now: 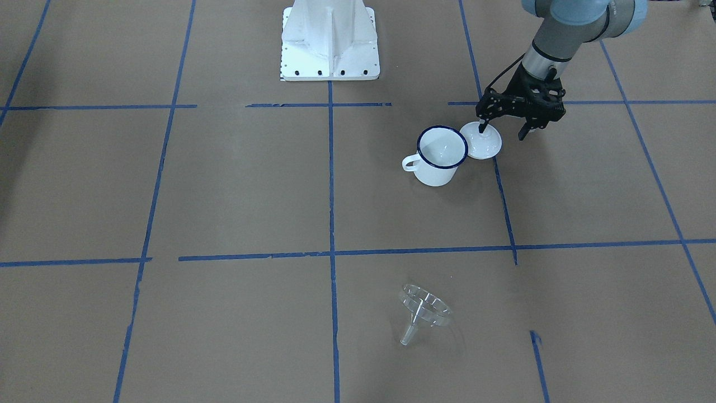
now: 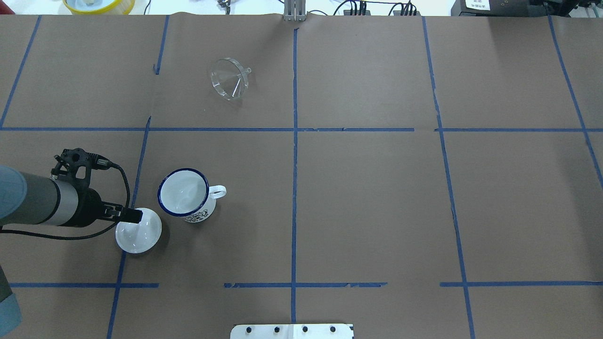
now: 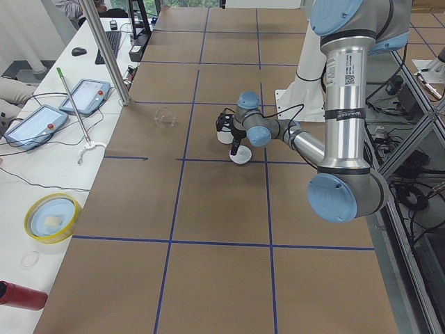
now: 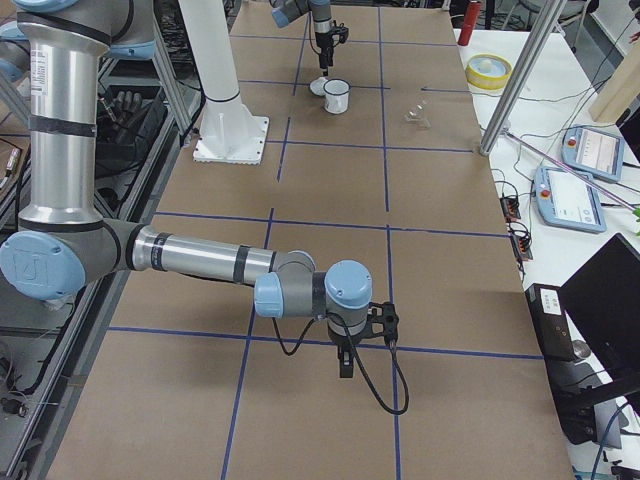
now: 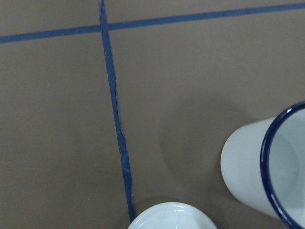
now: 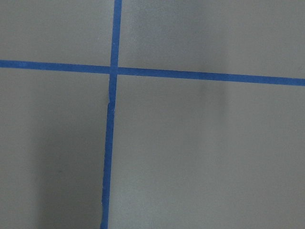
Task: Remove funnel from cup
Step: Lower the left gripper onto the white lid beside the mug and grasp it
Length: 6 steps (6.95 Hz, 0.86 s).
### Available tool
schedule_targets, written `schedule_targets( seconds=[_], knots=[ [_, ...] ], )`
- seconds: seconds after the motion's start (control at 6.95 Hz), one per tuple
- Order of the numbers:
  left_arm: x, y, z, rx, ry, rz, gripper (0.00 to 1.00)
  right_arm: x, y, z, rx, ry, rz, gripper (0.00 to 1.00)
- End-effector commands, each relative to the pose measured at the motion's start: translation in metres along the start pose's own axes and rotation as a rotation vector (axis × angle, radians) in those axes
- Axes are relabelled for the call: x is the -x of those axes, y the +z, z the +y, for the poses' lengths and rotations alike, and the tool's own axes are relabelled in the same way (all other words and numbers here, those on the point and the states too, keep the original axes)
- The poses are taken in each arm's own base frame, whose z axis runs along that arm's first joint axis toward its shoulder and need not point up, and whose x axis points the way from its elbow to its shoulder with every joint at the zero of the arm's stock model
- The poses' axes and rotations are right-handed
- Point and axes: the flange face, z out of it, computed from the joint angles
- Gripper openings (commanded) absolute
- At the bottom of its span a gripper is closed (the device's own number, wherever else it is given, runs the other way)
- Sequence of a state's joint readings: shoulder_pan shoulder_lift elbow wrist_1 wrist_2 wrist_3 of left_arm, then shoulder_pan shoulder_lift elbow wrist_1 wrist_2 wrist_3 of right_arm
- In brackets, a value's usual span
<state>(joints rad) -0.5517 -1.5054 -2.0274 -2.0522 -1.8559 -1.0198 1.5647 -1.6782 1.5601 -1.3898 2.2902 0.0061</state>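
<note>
The clear funnel (image 1: 424, 309) lies on its side on the brown table, far from the cup, and also shows in the overhead view (image 2: 230, 84). The white cup (image 1: 439, 154) with a dark blue rim stands upright and empty (image 2: 184, 194). My left gripper (image 1: 502, 131) is open, low beside the cup, with one finger over a white knobbed lid (image 1: 484, 144). The left wrist view shows the cup (image 5: 267, 167) and the lid's edge (image 5: 171, 217), but no fingers. My right gripper (image 4: 345, 358) shows only in the exterior right view, far from the cup; it is open.
The white lid (image 2: 141, 233) lies on the table touching or nearly touching the cup. The robot's white base (image 1: 330, 45) stands at the table's robot side. Blue tape lines cross the brown surface. A yellow dish (image 2: 92, 4) sits beyond the far edge.
</note>
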Motion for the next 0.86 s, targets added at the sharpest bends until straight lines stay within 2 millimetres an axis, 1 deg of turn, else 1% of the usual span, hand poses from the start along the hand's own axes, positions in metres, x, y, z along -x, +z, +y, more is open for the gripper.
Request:
schedule_targets(
  seconds=[0.0,0.14,0.29,0.72],
  knots=[
    [-0.007,0.011,0.014,0.031,0.014,-0.001,0.87,0.0,0.0,0.0,0.0,0.0,0.0,1.0],
    [-0.011,0.015,0.018,0.026,-0.004,-0.01,0.72,0.0,0.0,0.0,0.0,0.0,0.0,1.0],
    [-0.012,0.017,0.02,0.026,-0.006,-0.011,0.66,0.0,0.0,0.0,0.0,0.0,0.0,1.0],
    [-0.011,0.021,0.019,0.028,-0.008,-0.018,0.63,0.0,0.0,0.0,0.0,0.0,0.0,1.0]
  ],
)
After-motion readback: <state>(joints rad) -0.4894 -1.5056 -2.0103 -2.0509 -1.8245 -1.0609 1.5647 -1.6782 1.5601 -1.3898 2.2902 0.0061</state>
